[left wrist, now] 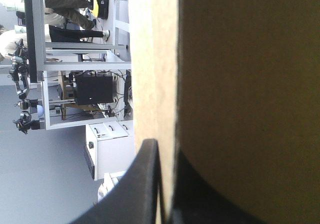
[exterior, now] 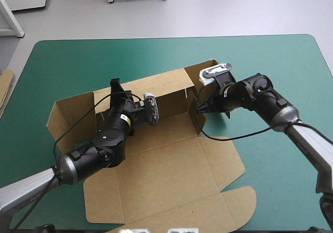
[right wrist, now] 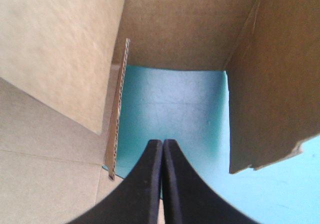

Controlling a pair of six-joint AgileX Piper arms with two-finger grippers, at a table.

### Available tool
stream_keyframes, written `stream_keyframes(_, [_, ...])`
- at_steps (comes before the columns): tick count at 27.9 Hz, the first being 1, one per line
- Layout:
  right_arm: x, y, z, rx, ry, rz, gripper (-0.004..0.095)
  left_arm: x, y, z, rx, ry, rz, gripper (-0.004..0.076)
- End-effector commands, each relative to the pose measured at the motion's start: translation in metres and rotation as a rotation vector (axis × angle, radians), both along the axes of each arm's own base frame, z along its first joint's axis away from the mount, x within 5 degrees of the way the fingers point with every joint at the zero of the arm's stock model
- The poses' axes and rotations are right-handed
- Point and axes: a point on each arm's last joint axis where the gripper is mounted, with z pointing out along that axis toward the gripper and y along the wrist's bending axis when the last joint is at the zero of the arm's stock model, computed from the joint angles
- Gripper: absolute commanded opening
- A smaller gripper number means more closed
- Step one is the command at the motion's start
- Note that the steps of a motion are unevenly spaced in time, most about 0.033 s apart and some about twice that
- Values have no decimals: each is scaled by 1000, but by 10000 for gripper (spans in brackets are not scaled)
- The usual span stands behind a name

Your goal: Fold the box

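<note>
Brown box is lying mid-worktop with its far wall standing, left tool is clamping that wall's top edge, board between its fingers, and right tool, fingers pressed together, is pointing at bare worktop between the right-end flaps.

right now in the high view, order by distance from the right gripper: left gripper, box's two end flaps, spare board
From the right gripper:
1. right end flap, beside it
2. left gripper, on the back wall
3. left end flap, box's far end
4. spare board, table's left edge
</note>
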Motion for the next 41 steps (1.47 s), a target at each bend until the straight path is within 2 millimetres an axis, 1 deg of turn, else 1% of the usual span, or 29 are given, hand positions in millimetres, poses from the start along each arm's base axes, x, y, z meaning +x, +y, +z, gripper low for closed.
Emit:
stream_keyframes(1, [-4, -4, 53, 59, -145, 13, -13, -2, 2, 8, -56, -3, 30, -9])
stream_keyframes(6, [-4, -7, 89, 50, -229, 16, -13, -2, 2, 8, -56, -3, 30, -9])
stream_keyframes(9, [-6, -9, 104, 55, -261, 14, -13, -2, 2, 8, -56, -3, 30, -9])
stream_keyframes(15, [-10, -10, 128, 87, -311, 12, -14, -2, 2, 8, -56, -3, 30, -9])
stream_keyframes(19, [-10, -10, 130, 86, -303, 12, -14, -2, 2, 8, -56, -3, 30, -9])
stream_keyframes(23, [-4, -7, 128, 94, -321, 12, -14, -2, 2, 8, -57, -3, 28, -9])
stream_keyframes(26, [5, -4, 132, 101, -330, 8, -19, -2, 2, 8, -57, -3, 28, -9])
stream_keyframes(28, [14, -5, 136, 119, -319, -5, -19, -2, 2, 8, -57, -3, 28, -9])
stream_keyframes(32, [36, -17, 141, 185, -302, -10, -19, -2, 2, 8, -56, -3, 30, -9])
stream_keyframes(35, [55, -30, 142, 251, -290, -22, -19, -2, 2, 8, -56, -3, 30, -9])
stream_keyframes(36, [67, -38, 140, 295, -281, -21, -19, -2, 2, 8, -56, -3, 30, -9])
stream_keyframes(37, [73, -42, 139, 314, -273, -22, -19, -2, 2, 8, -56, -3, 30, -9])
stream_keyframes(38, [82, -45, 136, 348, -256, -6, -19, -2, 2, 8, -56, -3, 30, -9])
stream_keyframes(39, [89, -46, 132, 365, -238, 9, -19, -2, 2, 8, -56, -3, 30, -9])
stream_keyframes(40, [100, -45, 125, 389, -206, 27, -19, -2, 2, 8, -56, -3, 30, -9])
stream_keyframes(41, [106, -44, 121, 395, -196, 29, -19, -2, 2, 8, -56, -3, 30, -9])
